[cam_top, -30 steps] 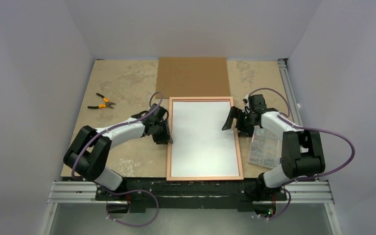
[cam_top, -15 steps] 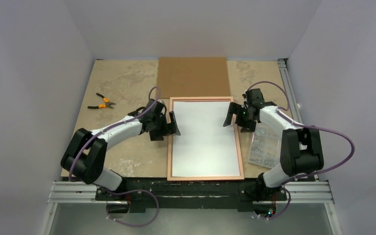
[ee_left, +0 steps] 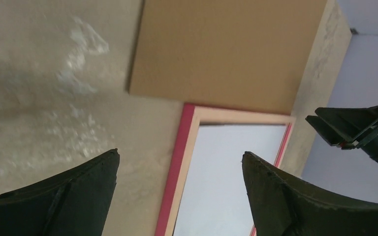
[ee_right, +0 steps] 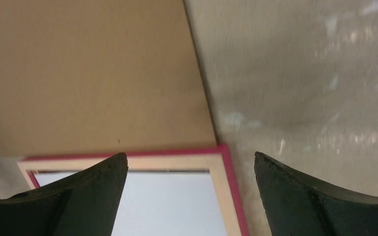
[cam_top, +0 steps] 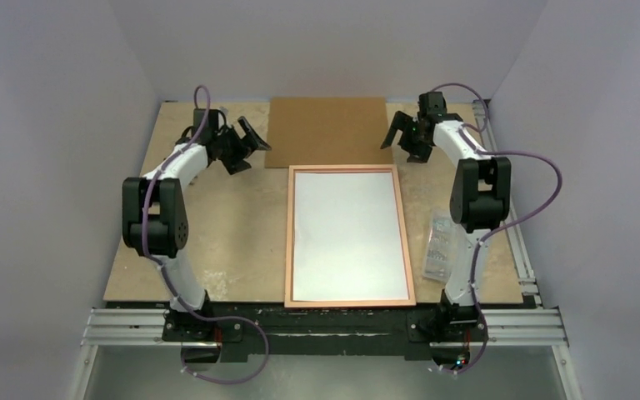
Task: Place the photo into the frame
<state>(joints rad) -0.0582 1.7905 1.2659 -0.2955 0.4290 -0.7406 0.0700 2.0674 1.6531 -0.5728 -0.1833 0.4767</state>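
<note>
On my left arm [cam_top: 179, 160] and right arm [cam_top: 456, 144] the jaws stood spread and empty, at 9 and 3 o'clock of the brown backing board [cam_top: 328, 129]. The photo [cam_top: 348, 233] lay white side up inside the frame [cam_top: 288, 242], at the board's 6 o'clock, long axis 12 to 6 on the counter [cam_top: 225, 242], nearer the right arm.

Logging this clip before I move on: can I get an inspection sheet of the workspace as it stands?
Surface: beige table, flat.
Job's things: photo lies white side up inside the frame; brown board lies at the frame's far edge.
Clutter: clear packet right of the frame.
Grippers: left gripper and right gripper open, empty, flanking the board.
Cables: purple cables in loose loops, off the frame.
Surroundings: plain walls; metal rail at the near edge.
</note>
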